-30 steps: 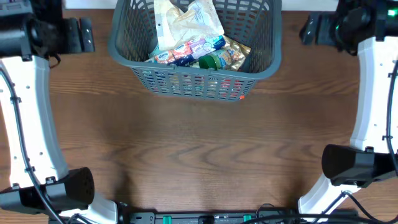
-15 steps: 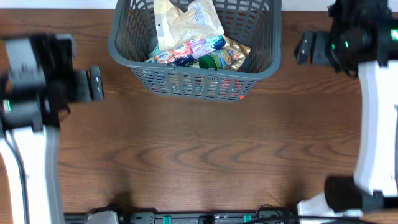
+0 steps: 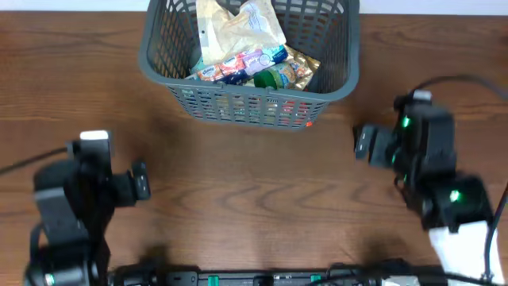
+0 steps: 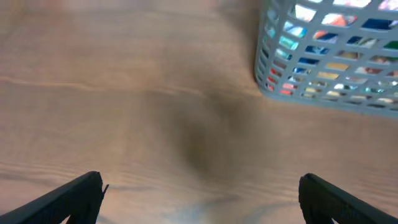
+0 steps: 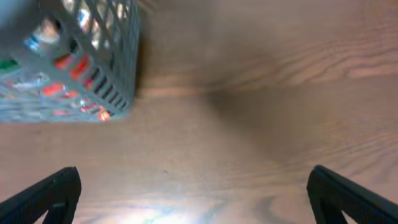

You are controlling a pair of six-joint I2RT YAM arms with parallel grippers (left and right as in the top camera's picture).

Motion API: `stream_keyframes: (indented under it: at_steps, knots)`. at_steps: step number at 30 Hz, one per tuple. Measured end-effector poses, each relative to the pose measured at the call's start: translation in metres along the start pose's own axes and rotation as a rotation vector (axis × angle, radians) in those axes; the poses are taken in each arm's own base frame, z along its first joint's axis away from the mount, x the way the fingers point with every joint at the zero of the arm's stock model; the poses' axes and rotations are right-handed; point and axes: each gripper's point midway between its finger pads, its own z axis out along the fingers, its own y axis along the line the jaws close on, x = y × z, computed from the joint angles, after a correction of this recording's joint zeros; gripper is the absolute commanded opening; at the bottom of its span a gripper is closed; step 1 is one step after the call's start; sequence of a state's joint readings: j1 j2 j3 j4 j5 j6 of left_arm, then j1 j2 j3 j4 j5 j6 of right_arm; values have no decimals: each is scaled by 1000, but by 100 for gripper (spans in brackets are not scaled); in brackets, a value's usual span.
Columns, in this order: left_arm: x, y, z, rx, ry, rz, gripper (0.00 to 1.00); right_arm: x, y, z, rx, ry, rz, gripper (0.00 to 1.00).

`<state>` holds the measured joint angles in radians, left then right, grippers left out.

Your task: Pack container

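Clearly, the container (image 3: 248, 103) stands at the far middle of the table (image 3: 254, 206), filled with packets (image 3: 238, 36); their print is too small to read. Nearer, the left gripper (image 3: 140, 181) and right gripper (image 3: 362, 143) hang apart from it, jaws spread wide, grasping nothing.

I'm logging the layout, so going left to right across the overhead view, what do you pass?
left gripper, open over the bare table → container, with packets inside → right gripper, also open
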<state>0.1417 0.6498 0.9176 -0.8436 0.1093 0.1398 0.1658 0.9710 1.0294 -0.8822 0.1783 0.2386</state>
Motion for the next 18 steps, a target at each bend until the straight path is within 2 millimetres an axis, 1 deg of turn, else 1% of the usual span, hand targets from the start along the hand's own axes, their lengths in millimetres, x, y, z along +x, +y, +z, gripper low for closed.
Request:
stream_keyframes:
  at_steps: [3, 5, 9, 13, 18]
  knots:
    - [7, -1, -4, -2, -38, 9, 99, 25, -7, 4, 11, -2, 8, 99]
    - [12, -1, -4, -2, -34, 14, 99, 39, -11, 6, 17, 8, 12, 99]
    - [15, -1, -1, -1, -21, 16, 99, 58, -15, 9, 28, 45, 9, 99]
    - [15, -1, 0, -1, -21, 16, 99, 69, -18, 10, 40, 89, 3, 99]
    - [15, -1, 0, -2, -21, 16, 99, 72, -18, 10, 42, 98, 2, 99]
